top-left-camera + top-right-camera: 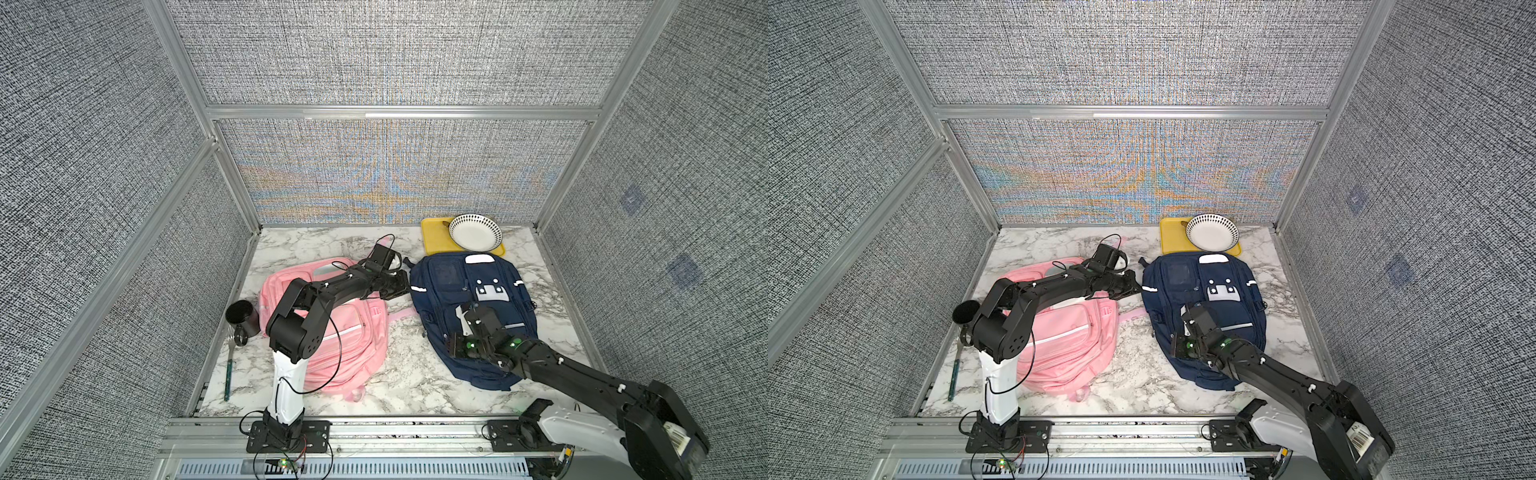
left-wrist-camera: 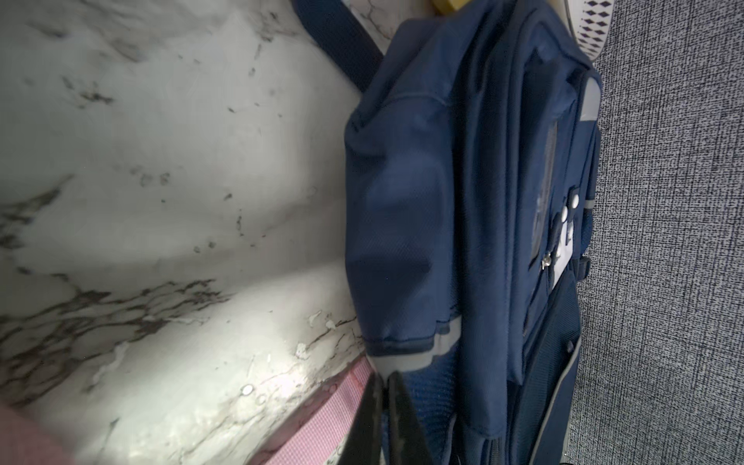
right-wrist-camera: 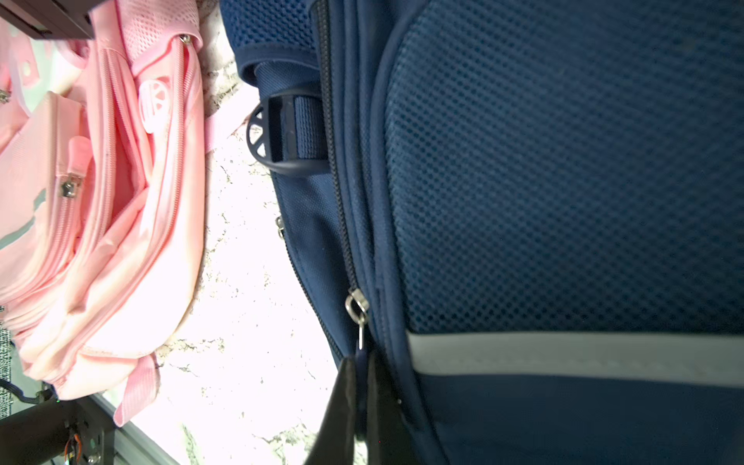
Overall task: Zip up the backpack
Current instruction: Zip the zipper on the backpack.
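In a top view: navy backpack (image 1: 446, 299) flat on worktop (image 1: 399, 374), right of centre, pink backpack (image 1: 357, 332) at left; left wrist: left gripper (image 2: 387, 386) pressed together against navy backpack's side; right wrist: right gripper (image 3: 361, 378) pinching zipper pull (image 3: 359, 326), lower centre

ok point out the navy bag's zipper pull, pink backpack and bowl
zipper pull (image 3: 356, 302), right wrist view, metal ring
pink backpack (image 1: 365, 345), in a top view, front pocket
bowl (image 1: 475, 233), in a top view, white inside

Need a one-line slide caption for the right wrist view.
Right gripper shut on the zipper pull of the navy backpack; pink backpack lies beside it on the marble table.
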